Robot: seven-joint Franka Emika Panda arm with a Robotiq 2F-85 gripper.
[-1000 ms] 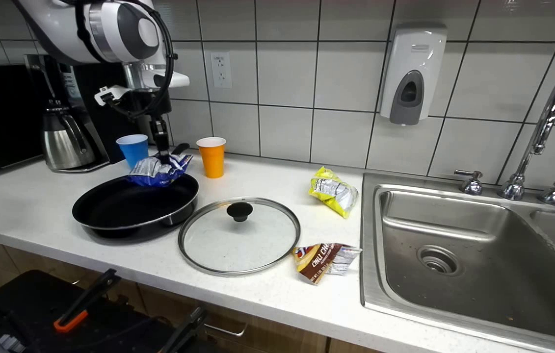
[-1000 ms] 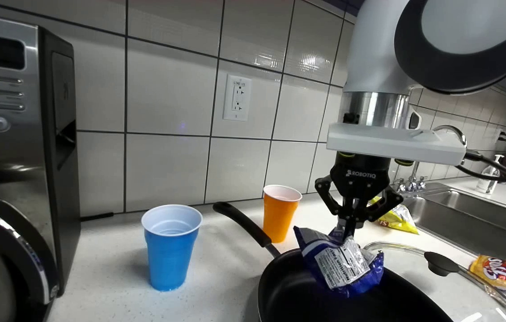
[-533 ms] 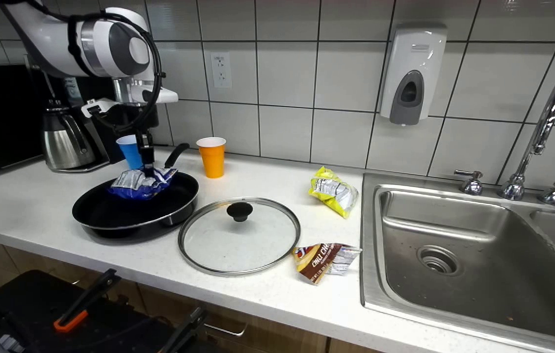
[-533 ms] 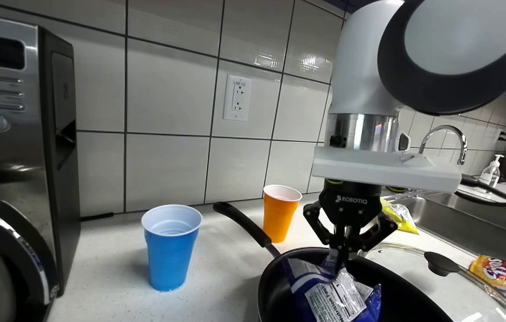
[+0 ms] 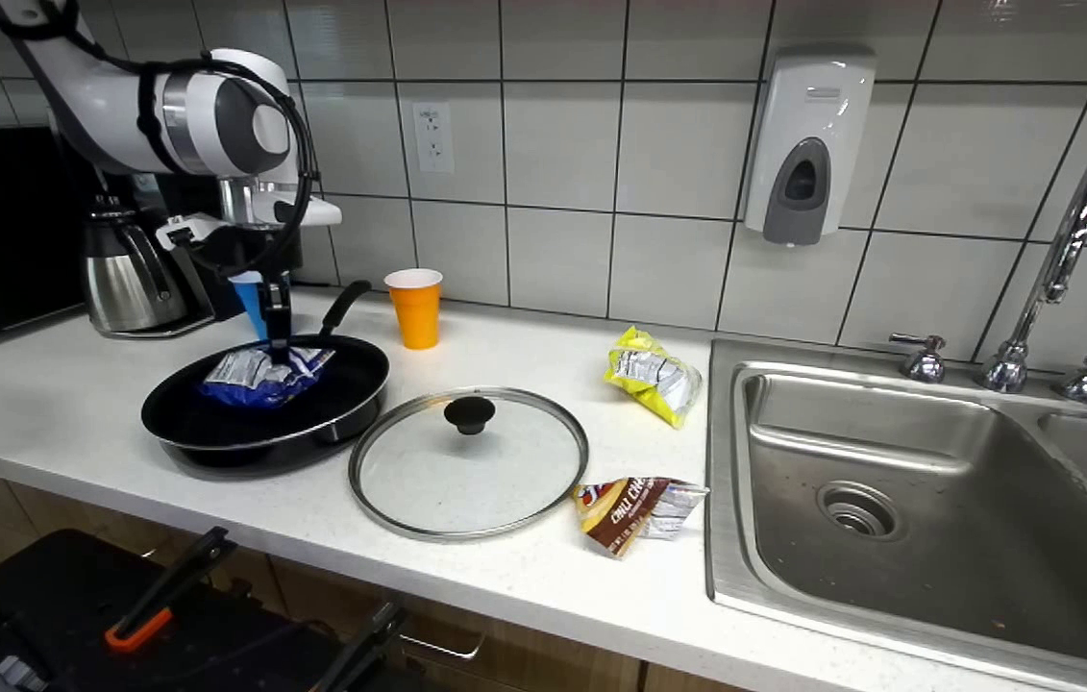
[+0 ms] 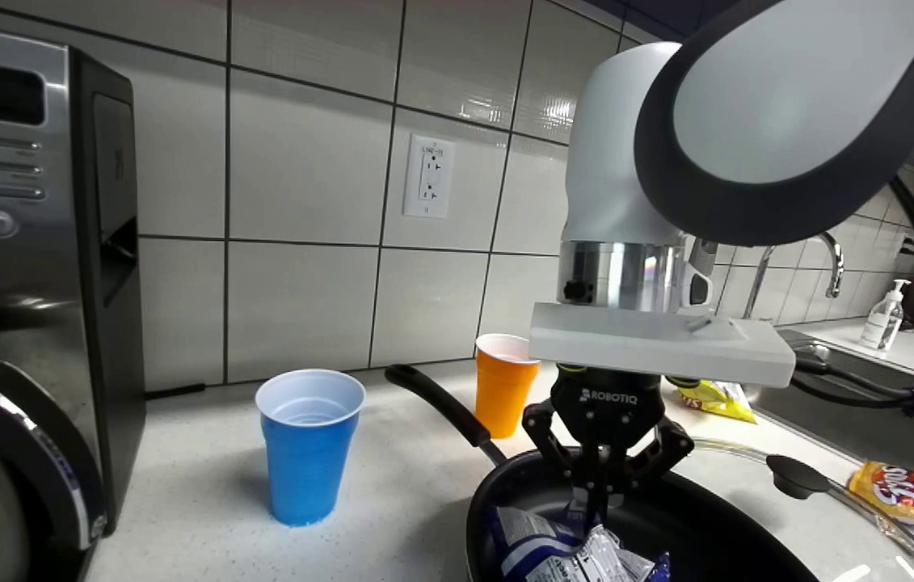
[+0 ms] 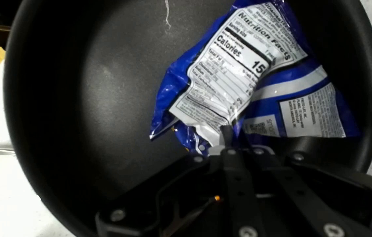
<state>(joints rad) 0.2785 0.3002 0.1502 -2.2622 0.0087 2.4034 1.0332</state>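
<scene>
I've got the fingers point(image 7: 226, 135) pinched together on a fold of the blue chip bag point(image 7: 218, 72), down inside the black pan point(image 7: 113, 98), its wall all round me. Far side, the handle point(image 5: 344, 306) juts between the blue cup point(image 6: 307, 461), left, and orange cup point(image 5: 417, 317), right. Glass lid point(image 5: 466, 471) lies right, then the yellow bag point(image 5: 654, 375), just beside the sink point(image 5: 728, 481).

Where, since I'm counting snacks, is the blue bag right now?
In an exterior view, the blue bag is at left, inside the black pan, pinched in the claw, left of the glass lid.
</scene>
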